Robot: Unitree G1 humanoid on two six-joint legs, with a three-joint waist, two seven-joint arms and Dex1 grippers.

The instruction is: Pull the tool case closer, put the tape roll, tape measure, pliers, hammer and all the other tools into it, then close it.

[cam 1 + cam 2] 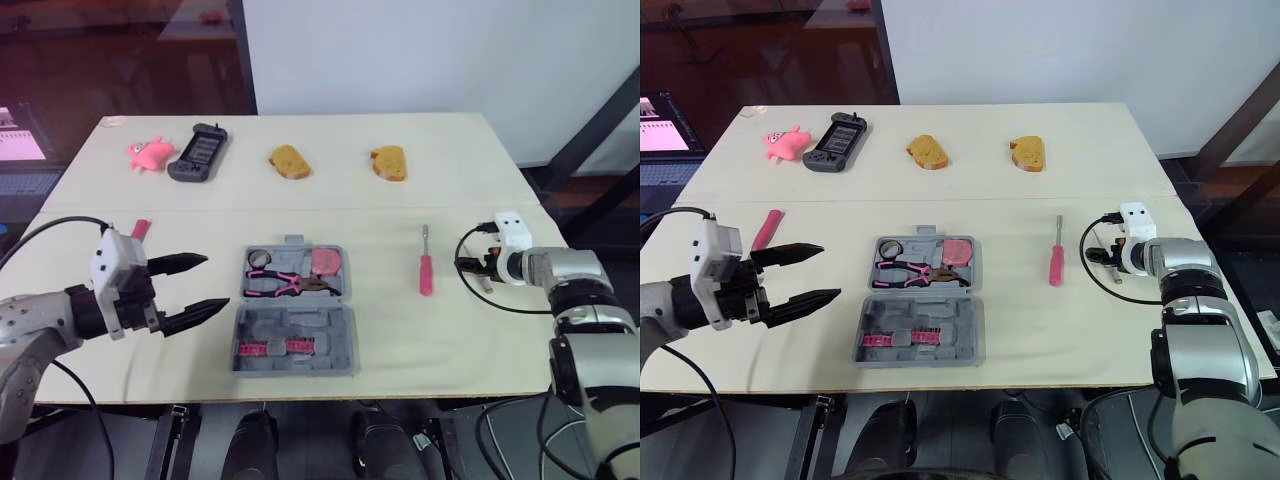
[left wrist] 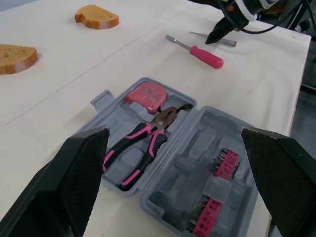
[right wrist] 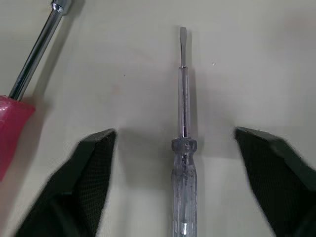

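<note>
The small clear-handled screwdriver [image 3: 183, 148] lay flat on the desk [image 1: 400, 200], out on your right side, well apart from the open tool case [image 1: 342, 345] in the middle. Its long axis ran straight along your right pincer's [image 3: 174, 132] own line of reach: handle toward the wrist, flat blade pointing away, toward the case side of the desk. The shaft sat squarely in the gap between the two black fingers [image 3: 94, 168], with bare desk showing on either side, so the pincer stood wide and touched nothing. Closing on it looked like a matter of squeezing across the handle with no turn of the wrist needed.

Just beside it, on the case side, lay the pink-handled screwdriver [image 1: 425, 268], its metal shaft pointing away from you, outside the right pincer's spread.

The tool case lay with both halves flat. Its far half held the pliers [image 1: 285, 284] and a pink tape measure [image 1: 325, 260]; its near half held rows of pink bits [image 1: 270, 348].

Your left pincer [image 1: 215, 282] hovered to the left of the case, aimed at it, spread wide and empty. A pink-handled tool [image 1: 767, 228] lay on the desk just beyond that pincer. The right arm was clearly the nearer one for both screwdrivers
</note>
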